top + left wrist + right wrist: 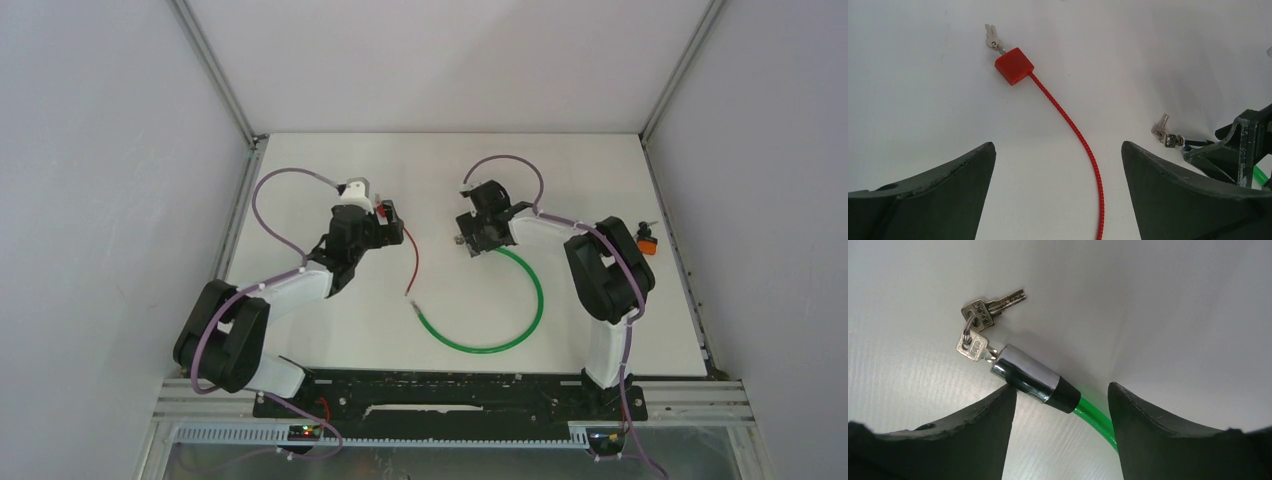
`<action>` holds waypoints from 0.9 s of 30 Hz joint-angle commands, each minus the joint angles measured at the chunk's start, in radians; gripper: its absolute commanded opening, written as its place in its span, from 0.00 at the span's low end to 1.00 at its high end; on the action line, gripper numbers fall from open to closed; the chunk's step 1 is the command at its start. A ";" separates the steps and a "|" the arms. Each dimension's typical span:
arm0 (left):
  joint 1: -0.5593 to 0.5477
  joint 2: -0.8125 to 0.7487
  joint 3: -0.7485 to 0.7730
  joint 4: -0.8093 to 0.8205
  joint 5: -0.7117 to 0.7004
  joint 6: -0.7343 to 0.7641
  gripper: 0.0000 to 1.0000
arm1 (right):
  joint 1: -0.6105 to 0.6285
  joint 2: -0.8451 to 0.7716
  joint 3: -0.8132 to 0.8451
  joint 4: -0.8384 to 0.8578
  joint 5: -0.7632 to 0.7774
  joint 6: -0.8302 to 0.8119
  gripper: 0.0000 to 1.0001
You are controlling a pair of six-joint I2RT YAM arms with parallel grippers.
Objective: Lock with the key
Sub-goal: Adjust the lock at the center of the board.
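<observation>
A green cable lock (530,310) lies in an arc on the white table. Its chrome cylinder (1030,375) has one key (972,346) in its end, and a second key (993,306) hangs from the same ring. My right gripper (1062,389) is open and low over the table, astride the cylinder's black collar and the green cable (1095,420); the left fingertip (1009,390) is right against the chrome. A red cable lock (1014,65) with its own keys (993,40) lies ahead of my left gripper (1058,145), which is open above the red cable (1073,127).
A small orange object (647,243) sits at the table's right edge. Grey enclosure walls stand on three sides. The red cable's loose end (409,292) lies close to the green cable's free end (418,310). The right gripper (1243,150) shows at the edge of the left wrist view.
</observation>
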 commanded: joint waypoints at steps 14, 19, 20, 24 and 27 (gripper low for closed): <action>-0.003 0.022 0.080 -0.013 0.000 0.016 0.99 | -0.056 0.026 0.029 -0.028 -0.025 0.078 0.15; -0.003 0.039 0.108 -0.068 -0.080 -0.003 0.99 | -0.059 0.017 0.029 -0.028 -0.014 0.097 0.19; -0.003 0.048 0.118 -0.085 -0.095 -0.008 0.99 | -0.059 0.014 0.029 -0.027 -0.014 0.099 0.23; -0.004 0.106 0.181 -0.164 -0.123 -0.046 0.95 | -0.052 0.006 0.027 -0.018 -0.012 0.111 0.51; -0.023 0.169 0.248 -0.227 -0.154 -0.092 0.94 | -0.050 -0.018 0.006 0.010 -0.014 0.125 0.62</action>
